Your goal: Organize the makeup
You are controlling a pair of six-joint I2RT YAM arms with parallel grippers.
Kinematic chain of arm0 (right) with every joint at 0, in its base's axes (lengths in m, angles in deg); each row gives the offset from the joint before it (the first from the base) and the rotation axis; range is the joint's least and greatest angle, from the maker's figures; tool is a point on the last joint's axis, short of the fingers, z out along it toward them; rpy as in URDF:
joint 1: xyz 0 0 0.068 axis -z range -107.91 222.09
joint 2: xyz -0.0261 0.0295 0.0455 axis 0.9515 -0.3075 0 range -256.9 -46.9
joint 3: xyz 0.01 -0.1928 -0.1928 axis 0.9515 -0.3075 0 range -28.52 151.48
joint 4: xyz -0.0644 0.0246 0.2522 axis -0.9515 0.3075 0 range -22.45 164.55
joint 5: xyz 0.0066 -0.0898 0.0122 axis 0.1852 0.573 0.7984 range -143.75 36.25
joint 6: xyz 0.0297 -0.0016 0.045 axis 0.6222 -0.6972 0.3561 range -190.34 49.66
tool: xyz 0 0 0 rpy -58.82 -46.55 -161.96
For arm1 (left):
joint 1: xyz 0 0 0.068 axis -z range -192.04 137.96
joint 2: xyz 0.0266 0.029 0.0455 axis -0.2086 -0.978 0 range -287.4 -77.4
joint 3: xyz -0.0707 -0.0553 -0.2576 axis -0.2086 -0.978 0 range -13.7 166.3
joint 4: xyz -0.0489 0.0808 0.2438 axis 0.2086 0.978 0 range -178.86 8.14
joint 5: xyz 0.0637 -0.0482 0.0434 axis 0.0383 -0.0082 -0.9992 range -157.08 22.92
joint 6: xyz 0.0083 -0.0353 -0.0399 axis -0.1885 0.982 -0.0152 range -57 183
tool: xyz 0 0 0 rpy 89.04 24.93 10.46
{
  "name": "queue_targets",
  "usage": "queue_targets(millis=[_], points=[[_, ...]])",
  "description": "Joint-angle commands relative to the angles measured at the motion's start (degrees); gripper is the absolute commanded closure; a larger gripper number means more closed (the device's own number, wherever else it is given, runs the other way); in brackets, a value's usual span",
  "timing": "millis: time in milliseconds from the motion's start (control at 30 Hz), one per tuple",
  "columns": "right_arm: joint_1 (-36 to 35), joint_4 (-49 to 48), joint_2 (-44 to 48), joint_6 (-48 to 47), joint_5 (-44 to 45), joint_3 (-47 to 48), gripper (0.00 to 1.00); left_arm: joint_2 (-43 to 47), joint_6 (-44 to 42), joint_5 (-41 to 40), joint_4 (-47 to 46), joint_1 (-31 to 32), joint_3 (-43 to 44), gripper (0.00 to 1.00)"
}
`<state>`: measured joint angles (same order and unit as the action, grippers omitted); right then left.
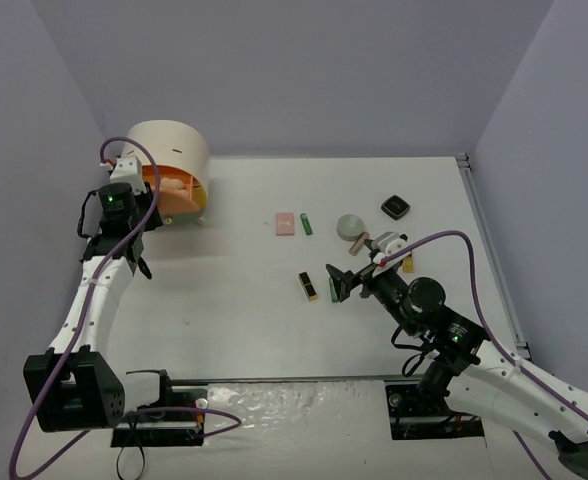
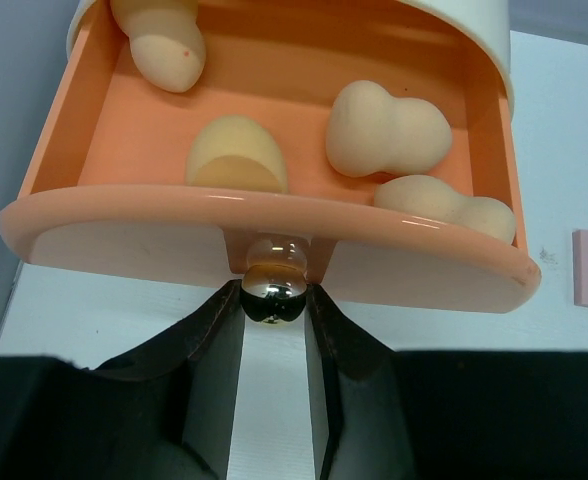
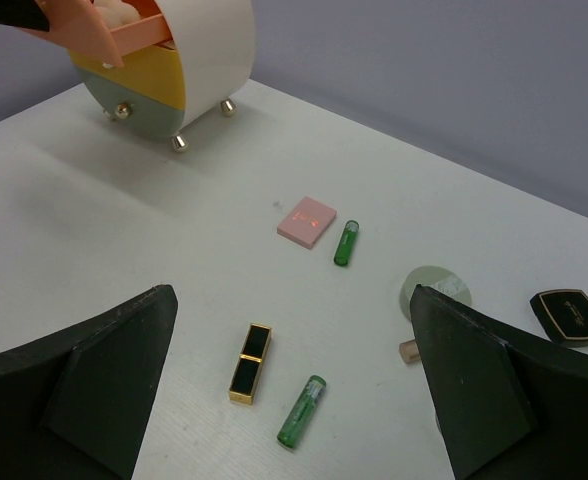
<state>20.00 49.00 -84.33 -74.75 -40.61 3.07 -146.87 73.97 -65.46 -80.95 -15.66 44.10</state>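
Stock check from my station, every place read off the cream drum box [image 1: 170, 150]. Item one: left gripper [image 2: 274, 302], at the box front, jaws nearly closed and pinching the drawer knob [image 2: 272, 283] from both sides. Item two: pink drawer [image 2: 274, 215], top tier of the box, pulled out. Item three: four peach sponges [image 2: 389, 130], lying inside that drawer; I count these as sorted. Item four: pink square compact [image 1: 285, 223], loose on the table [image 1: 224, 320] right of the box. Item five: green tube [image 1: 306, 224], just beside that compact on its far side from the box. Item six: gold-black tube [image 1: 308, 286], right of the box and nearer the arm bases. Item seven: second green tube [image 3: 302, 410], next to it. Item eight: right gripper [image 1: 337, 283], over those two tubes, jaws spread fully, holding nothing. Item nine: round sage compact [image 1: 351, 225], farther right. Item ten: black square compact [image 1: 395, 207], farthest from the box. My tally: sponges stowed, at least eight pieces unsorted, lower drawers shut; roughly a third done.
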Motion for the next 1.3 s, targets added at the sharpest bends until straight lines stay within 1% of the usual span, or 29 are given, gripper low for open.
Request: queue_targets(millis=[0, 333, 433, 733, 933, 1033, 1200, 1267], points=[[0.24, -4.66, -0.45, -0.08, 1.51, 0.31, 0.00, -1.19, -0.87, 0.49, -5.42, -0.43, 6.00, 0.98], [0.24, -4.66, -0.98, -0.17, 1.62, 0.25, 0.00, -7.47, -0.78, 0.99, -6.94, -0.36, 10.99, 0.97], [0.24, -4.66, -1.22, -0.25, 1.73, 0.31, 0.00, -8.67, -0.62, 0.86, -9.22, -0.43, 11.68, 0.96], [0.24, -4.74, -1.86, -0.34, 1.53, 0.31, 0.00, -12.94, -0.60, 1.10, -12.30, -0.43, 13.65, 0.87], [0.24, -4.75, -2.21, -0.34, 1.36, 0.31, 0.00, -15.41, -0.86, 0.59, -13.35, -0.34, 15.05, 0.85], [0.24, -4.75, -2.47, -0.43, 1.36, 0.31, 0.00, -16.23, -0.86, 0.49, -13.63, -0.34, 15.68, 0.79], [0.24, -4.83, -2.74, -0.52, 1.36, 0.35, 0.00, -17.17, -0.91, 0.27, -14.15, -0.43, 16.36, 0.66], [0.24, -4.83, -2.75, -0.52, 1.36, 0.31, 0.00, -17.38, -0.95, 0.24, -13.95, -0.43, 16.56, 0.64]])
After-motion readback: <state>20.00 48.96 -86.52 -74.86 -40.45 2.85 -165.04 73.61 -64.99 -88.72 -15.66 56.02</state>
